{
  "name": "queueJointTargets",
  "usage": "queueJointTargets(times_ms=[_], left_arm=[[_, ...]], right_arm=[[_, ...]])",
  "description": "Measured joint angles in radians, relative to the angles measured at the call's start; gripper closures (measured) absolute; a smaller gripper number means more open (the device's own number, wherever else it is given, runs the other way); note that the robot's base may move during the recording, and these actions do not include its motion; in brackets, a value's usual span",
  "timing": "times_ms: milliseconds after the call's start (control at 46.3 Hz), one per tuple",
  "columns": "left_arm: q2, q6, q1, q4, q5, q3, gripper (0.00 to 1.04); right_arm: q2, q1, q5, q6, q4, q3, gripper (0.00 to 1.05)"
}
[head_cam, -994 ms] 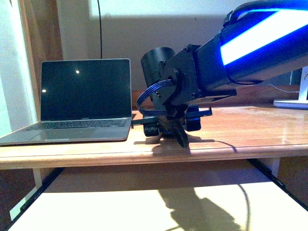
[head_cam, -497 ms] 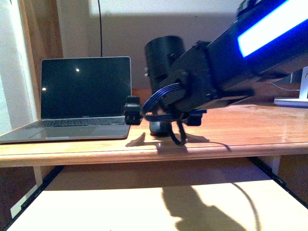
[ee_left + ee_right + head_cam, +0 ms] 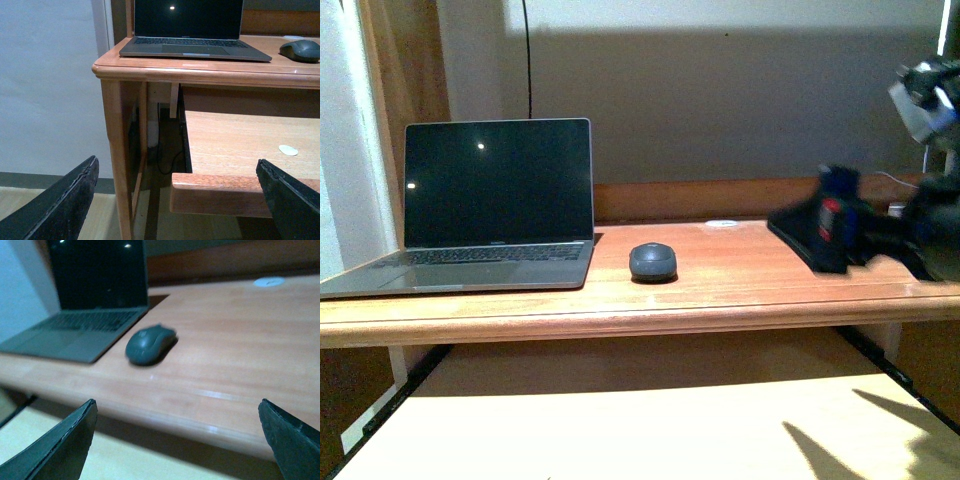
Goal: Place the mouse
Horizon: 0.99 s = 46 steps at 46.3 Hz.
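The mouse (image 3: 653,262) is a small dark grey oval lying alone on the wooden desk (image 3: 750,292), just right of the laptop. Nothing touches it. My right gripper (image 3: 828,238) shows blurred at the desk's right end, well away from the mouse. Seen from the right wrist, the mouse (image 3: 150,344) lies ahead of the open right gripper (image 3: 179,440), whose jaws hold nothing. The left gripper (image 3: 180,200) is open and empty, low beside the desk's left corner, with the mouse (image 3: 301,50) far off on the desktop.
An open laptop (image 3: 490,200) with a dark screen stands at the desk's left. A small white disc (image 3: 722,223) lies near the back edge. A pull-out shelf (image 3: 235,145) sits under the desktop with another white disc (image 3: 288,150) on it.
The right arm, which hung over the mouse in the middle of the desk, has swung away to the right. The mouse now lies uncovered on the desk.
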Motion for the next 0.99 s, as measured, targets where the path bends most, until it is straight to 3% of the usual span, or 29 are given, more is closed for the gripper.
queueJointTargets(times_ms=[173,454,648,994], left_arm=[[0.000,0.000,0.000,0.000,0.000,0.000,0.08],[0.000,0.000,0.000,0.000,0.000,0.000,0.08],[0.000,0.000,0.000,0.000,0.000,0.000,0.08],[0.000,0.000,0.000,0.000,0.000,0.000,0.08]], right_arm=[[-0.180,-0.147,-0.373,-0.103,0.050,-0.331,0.07],[-0.273,-0.300,-0.718,-0.301,-0.116,-0.502,0.07],[-0.232,-0.301,-0.706,-0.557,-0.299,-0.508,0.07],[-0.099,-0.150,-0.530,-0.615,-0.108,-0.515,0.07]])
